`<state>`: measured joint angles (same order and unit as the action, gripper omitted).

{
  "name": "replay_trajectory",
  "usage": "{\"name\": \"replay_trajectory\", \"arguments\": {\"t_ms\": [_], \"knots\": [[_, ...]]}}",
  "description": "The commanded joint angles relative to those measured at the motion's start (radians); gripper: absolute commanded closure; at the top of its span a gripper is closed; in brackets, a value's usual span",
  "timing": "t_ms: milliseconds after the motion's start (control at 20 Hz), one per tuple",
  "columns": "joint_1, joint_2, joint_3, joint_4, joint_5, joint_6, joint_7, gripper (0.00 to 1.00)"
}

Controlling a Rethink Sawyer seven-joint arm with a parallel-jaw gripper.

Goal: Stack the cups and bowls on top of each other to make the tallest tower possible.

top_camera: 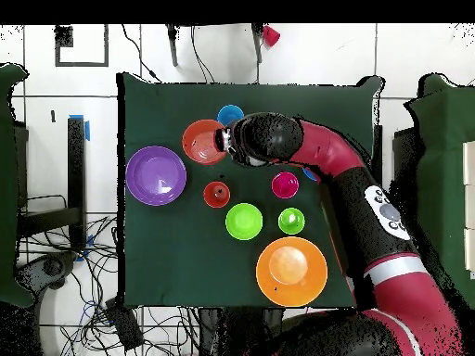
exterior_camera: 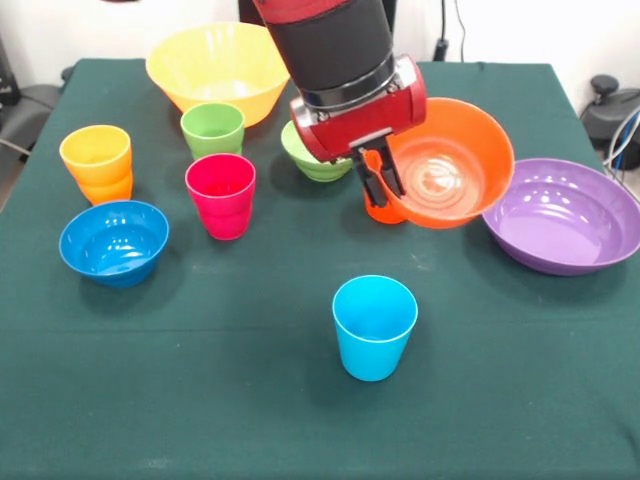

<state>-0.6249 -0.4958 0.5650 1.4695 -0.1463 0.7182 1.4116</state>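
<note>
One orange bowl is held tilted above the green table, its rim clamped between the fingers of the gripper. An orange cup is seen near it, with the purple bowl beside and the light blue cup standing apart nearer the camera.

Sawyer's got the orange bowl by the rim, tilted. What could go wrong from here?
1. The gripper pinches only the rim of the orange bowl, which hangs tilted, so it may slip or swing.
2. An orange cup sits near the gripper, and a move that way could tip it.
3. The purple bowl lies close beside the orange bowl, so a sideways move may knock it.
</note>
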Motion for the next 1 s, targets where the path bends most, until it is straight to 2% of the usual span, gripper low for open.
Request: {"name": "replay_trajectory", "arguments": {"t_ms": [50,350,750,1000], "knots": [[0.002,0.106,0.061,-0.055,0.030,0.053,-0.024,1.00],[0.041,0.183,0.049,-0.208,0.025,0.127,-0.049,1.00],[0.076,0.222,0.041,-0.328,-0.002,0.208,-0.076,1.00],[0.114,0.115,-0.009,-0.317,-0.032,0.299,-0.018,1.00]]}}
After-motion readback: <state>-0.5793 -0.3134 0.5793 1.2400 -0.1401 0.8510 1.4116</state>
